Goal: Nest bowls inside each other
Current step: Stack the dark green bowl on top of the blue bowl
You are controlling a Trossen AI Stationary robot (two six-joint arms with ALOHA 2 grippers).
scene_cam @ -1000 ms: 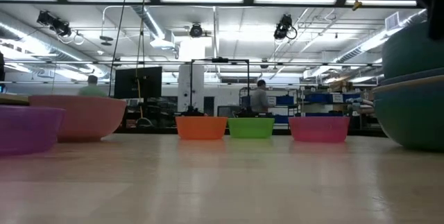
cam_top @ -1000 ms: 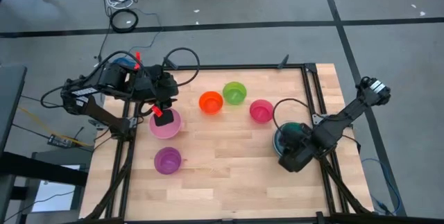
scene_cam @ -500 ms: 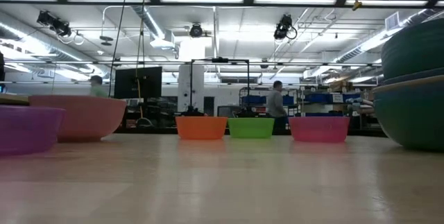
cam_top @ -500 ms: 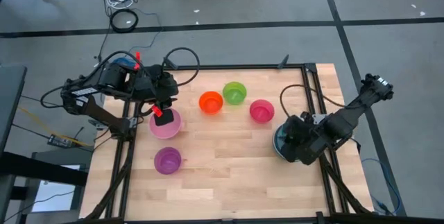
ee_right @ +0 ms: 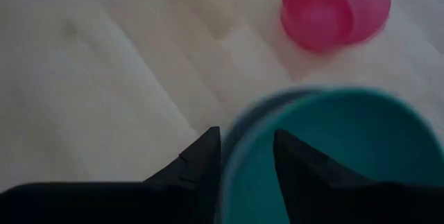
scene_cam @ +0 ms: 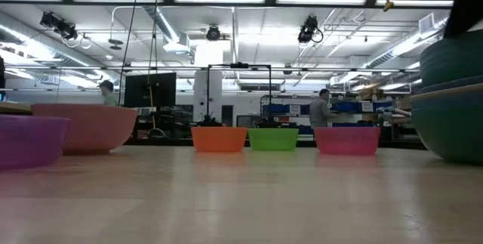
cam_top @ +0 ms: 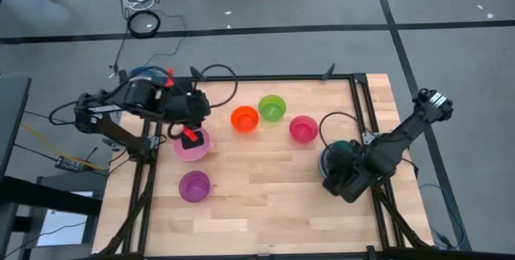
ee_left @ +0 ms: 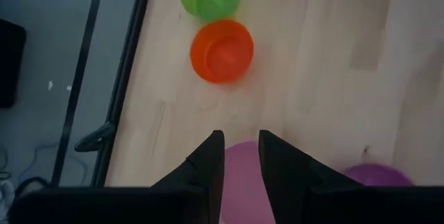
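Near the right edge of the desk (cam_top: 265, 204) the right gripper (ee_right: 246, 156) sits low over the teal bowl (ee_right: 333, 154), one finger outside the rim and one inside, straddling the wall with a narrow gap between them; whether they actually press on the rim cannot be told. The low view shows that teal bowl resting in a second, bluish one beneath it. Just beside this pair, toward the far edge, sits the magenta bowl (cam_top: 302, 128). Farther along the far side the lime bowl (cam_top: 272, 108) and the orange bowl (cam_top: 244, 119) stand close together, nearly touching. Over by the left edge the left gripper (ee_left: 241, 156) hangs above the pink bowl (cam_top: 191, 145), its fingers a little apart with the pink rim showing between them in the wrist view; contact with the bowl cannot be made out. The purple bowl (cam_top: 194, 186) stands alone nearer the front-left corner, apart from the pink one. Beyond the desk, in the low view, a person (scene_cam: 321, 112) stands in the room among shelves and another (scene_cam: 106, 89) shows at the left.
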